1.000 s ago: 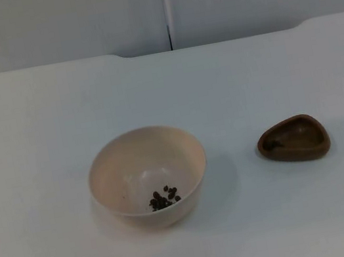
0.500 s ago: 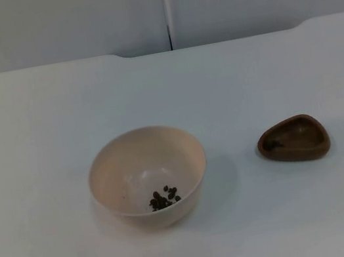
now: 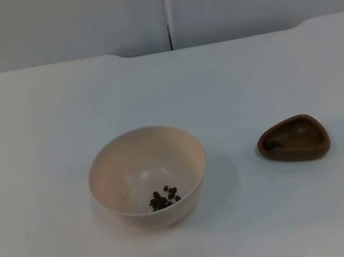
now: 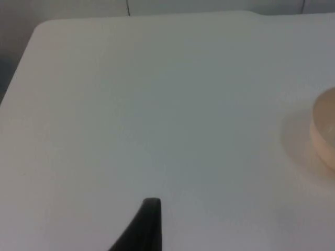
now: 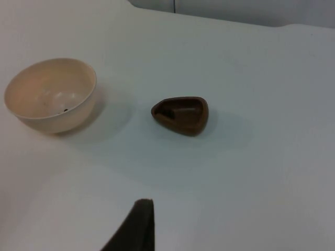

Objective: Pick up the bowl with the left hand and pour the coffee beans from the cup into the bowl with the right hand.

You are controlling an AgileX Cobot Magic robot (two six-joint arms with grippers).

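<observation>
Tool states on both arms could not be told; nothing had shifted. Beans [image 3: 163,198] lay in the bowl [image 3: 148,176], standing left of the cup [image 3: 293,138]; pouring looked finished.

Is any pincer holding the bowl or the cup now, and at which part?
Nothing is held. The bowl and the cup stand free on the table.

Soft, even overhead light. Bowl [image 3: 148,176] and cup [image 3: 293,139] throw faint shadows rightward on the table [image 3: 40,138]. No glare. Left wrist view hazy, with dim corners.
</observation>
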